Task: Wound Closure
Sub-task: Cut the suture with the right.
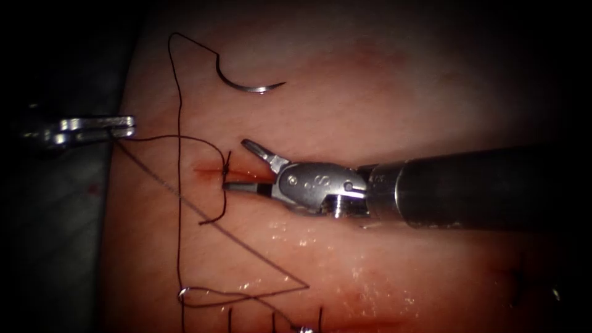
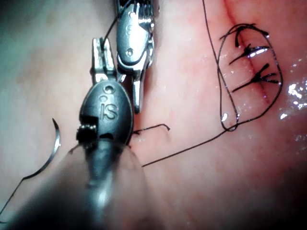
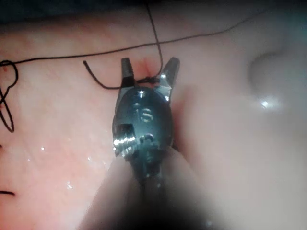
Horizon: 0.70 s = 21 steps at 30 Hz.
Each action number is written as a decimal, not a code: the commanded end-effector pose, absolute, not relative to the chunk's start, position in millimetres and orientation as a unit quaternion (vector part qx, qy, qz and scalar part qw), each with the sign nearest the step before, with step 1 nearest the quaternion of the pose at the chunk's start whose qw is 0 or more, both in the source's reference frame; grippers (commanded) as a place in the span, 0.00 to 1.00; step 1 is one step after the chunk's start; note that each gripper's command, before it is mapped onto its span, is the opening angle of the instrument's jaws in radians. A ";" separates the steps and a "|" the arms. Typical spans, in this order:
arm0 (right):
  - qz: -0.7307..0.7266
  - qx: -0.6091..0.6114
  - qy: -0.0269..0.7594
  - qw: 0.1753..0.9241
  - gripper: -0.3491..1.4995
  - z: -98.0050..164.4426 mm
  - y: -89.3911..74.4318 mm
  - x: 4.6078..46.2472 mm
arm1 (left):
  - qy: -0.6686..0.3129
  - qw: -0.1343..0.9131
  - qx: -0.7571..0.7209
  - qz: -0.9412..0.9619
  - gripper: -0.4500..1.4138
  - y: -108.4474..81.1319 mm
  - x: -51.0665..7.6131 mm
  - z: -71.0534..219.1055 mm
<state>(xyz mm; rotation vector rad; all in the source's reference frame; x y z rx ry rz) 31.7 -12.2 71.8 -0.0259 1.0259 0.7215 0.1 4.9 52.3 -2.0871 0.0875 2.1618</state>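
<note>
"IS" stamped on right gripper (image 3: 149,72), seemingly also left gripper (image 2: 100,60)

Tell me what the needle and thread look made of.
Needle: looks like polished steel, glinting along its curve, lying free on the tissue. Thread: dark, thin, matte, probably a fine suture filament; exact fibre unclear.

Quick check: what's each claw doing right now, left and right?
Left claw: shut on the thread.
Right claw: open at the knot, holding nothing.
Needle: free on the tissue.
</note>
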 end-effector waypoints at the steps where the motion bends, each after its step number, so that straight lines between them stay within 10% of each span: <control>1: 0.338 -0.015 0.480 0.810 0.99 72.7 -12.2 32.9 | 0.031 0.065 -0.693 0.717 0.00 4.9 -0.4 52.6; 21: 0.292 -0.081 0.475 0.826 0.99 74.7 -11.8 38.9 | 0.036 0.062 -0.692 0.718 0.00 4.6 -1.0 51.5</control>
